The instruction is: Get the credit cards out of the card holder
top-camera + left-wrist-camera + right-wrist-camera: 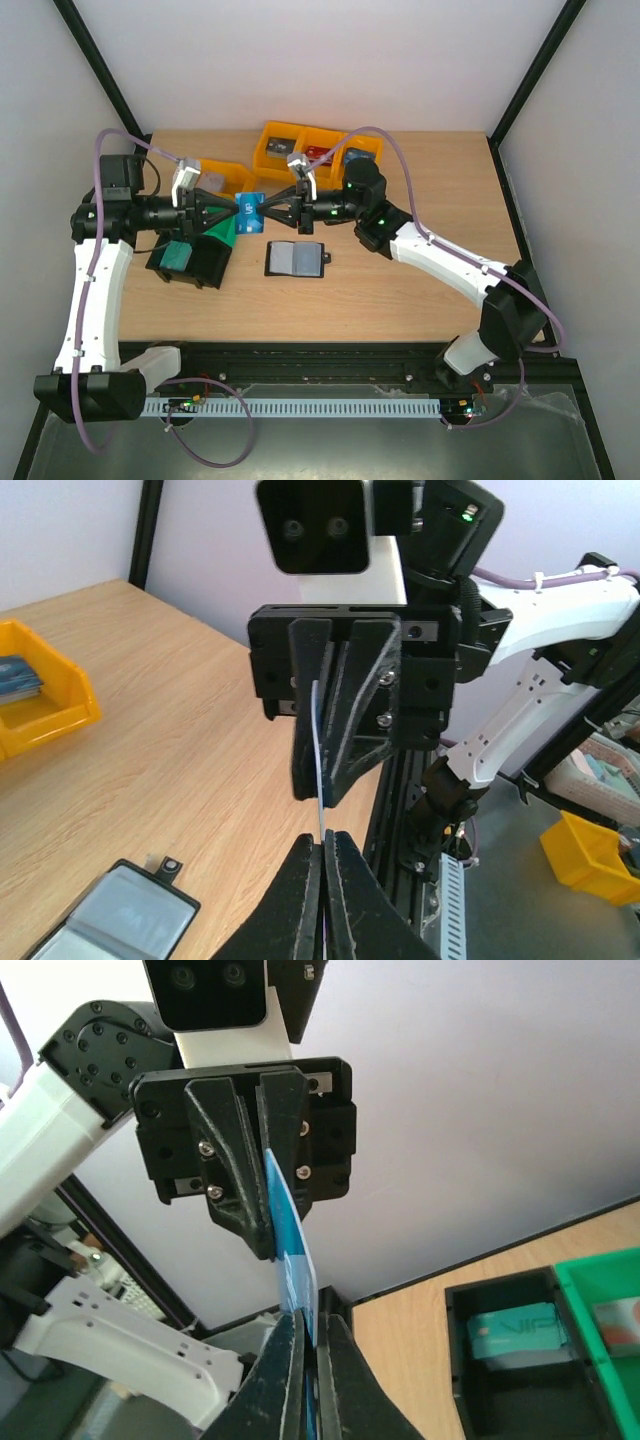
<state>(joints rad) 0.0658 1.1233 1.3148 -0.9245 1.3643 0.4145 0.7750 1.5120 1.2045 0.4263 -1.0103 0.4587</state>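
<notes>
A blue credit card [250, 210] hangs in the air above the table, pinched from both ends. My left gripper [238, 210] is shut on its left end and my right gripper [264, 210] is shut on its right end, the two facing tip to tip. The left wrist view shows the card [318, 745] edge-on, running from my own jaws [322, 842] into the right gripper's fingers [350, 710]. In the right wrist view the blue card [288, 1215] spans between my jaws [313, 1322] and the left fingers [235, 1175]. The black card holder [296, 258] lies open on the table below, grey pockets up [118, 920].
A black bin [190, 260] holds a teal card [518, 1333]. A green bin [226, 234] adjoins it, under the left gripper. Yellow bins [310, 147] stand at the back with cards in them, one more [226, 177] to their left. The black frame rail [330, 352] runs along the near edge.
</notes>
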